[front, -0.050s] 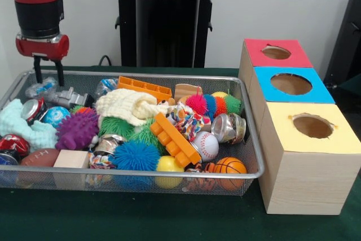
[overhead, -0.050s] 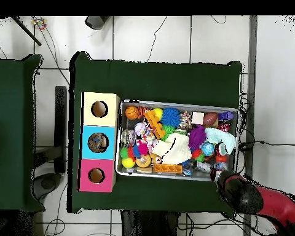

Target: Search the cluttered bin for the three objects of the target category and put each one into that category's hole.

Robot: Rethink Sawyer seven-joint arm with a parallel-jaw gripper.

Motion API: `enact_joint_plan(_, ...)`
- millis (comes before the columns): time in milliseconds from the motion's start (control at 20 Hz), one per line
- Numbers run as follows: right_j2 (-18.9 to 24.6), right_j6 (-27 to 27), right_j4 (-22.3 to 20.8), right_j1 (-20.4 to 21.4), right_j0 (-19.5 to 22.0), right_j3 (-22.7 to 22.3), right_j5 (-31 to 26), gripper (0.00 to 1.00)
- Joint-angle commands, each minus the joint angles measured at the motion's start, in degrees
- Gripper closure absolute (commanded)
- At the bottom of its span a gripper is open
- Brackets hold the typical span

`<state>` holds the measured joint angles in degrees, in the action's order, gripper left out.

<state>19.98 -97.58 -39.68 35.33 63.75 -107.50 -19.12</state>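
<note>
I am steering one red and black arm over a wire mesh bin [front, -0.050s: 248,139] crammed with toys, which sits on a green table. The gripper [front, -0.050s: 48,77] hangs over the bin's back corner, farthest from the boxes, its two thin black fingers spread apart and holding nothing.

Beside the bin stands a row of three wooden boxes, each with a round hole on top: a yellow-topped box [front, -0.050s: 313,139], then a blue-topped box [front, -0.050s: 293,86], then a red-topped box [front, -0.050s: 276,53].

The target category is not given, so I judge by groups. Sports balls look likeliest: a baseball [front, -0.050s: 206,145] and a basketball [front, -0.050s: 230,166] lie in the bin's front corner nearest the yellow-topped box, and a football [front, -0.050s: 39,157] rests in the opposite front corner. These should be light, firm and smooth, so I would close across the widest part, since they may roll or slip. A blue spiky ball [front, -0.050s: 134,155] mid-bin would be soft and squashy.
</note>
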Motion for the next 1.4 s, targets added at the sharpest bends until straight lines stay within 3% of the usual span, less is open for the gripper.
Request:
enact_joint_plan(50, 0.9, -0.6, 1.1, -1.3, -0.7, 4.3, -3.1, 1.00)
enact_joint_plan(600, 1.5, -0.4, 0.6, -3.1, -0.8, 5.3, -1.9, 1.00)
enact_joint_plan(1000, 2.2, 1.4, 0.7, -2.1, 0.1, 4.9, -3.4, 1.00)
enact_joint_plan(1050, 1.8, 1.2, 0.6, -1.8, -0.2, 4.9, -3.5, 0.00)
enact_joint_plan(1400, 1.9, 1.4, 0.3, -3.0, 0.3, 5.1, -3.0, 0.00)
